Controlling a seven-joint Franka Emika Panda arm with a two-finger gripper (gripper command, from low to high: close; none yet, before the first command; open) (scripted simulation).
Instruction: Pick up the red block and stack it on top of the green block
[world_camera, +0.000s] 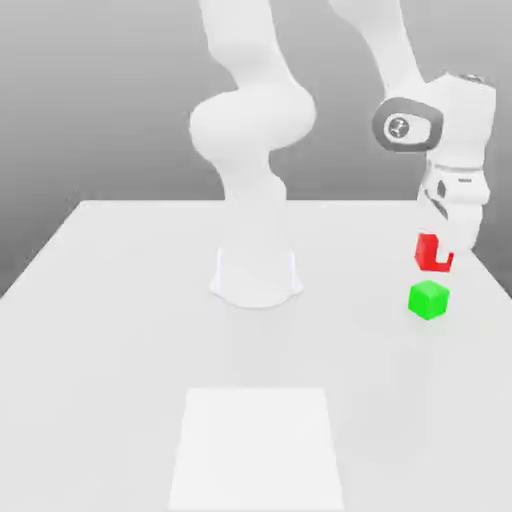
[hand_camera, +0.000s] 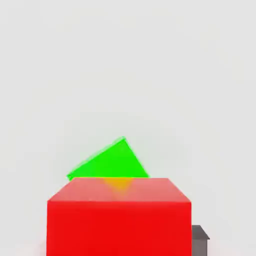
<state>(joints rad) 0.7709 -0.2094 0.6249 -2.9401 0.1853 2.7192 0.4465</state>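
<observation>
Closest to the hand camera: red block (hand_camera: 119, 216), clenched between the jaws and lifted off the tabletop (world_camera: 120, 330). Seen square-on from the hand view, upper face lit, front face bright and plain. Partly covered in the exterior view by a white finger of the gripper (world_camera: 440, 252), so that an L-shaped patch of red (world_camera: 428, 254) stayed visible. Just below the jaws — green block (world_camera: 429, 300), resting on the tabletop, turned at an angle to the held cube, one corner pointing away in the hand view (hand_camera: 111, 162). Narrow gap of grey-white surface between the two cubes in the exterior view; no contact. Held nearly above the green cube, slightly off toward the arm's side. Further back from the jaws, white arm base (world_camera: 256, 275) standing on the tabletop — and a paler square patch (world_camera: 257, 448) lying flat, well apart from both cubes.
</observation>
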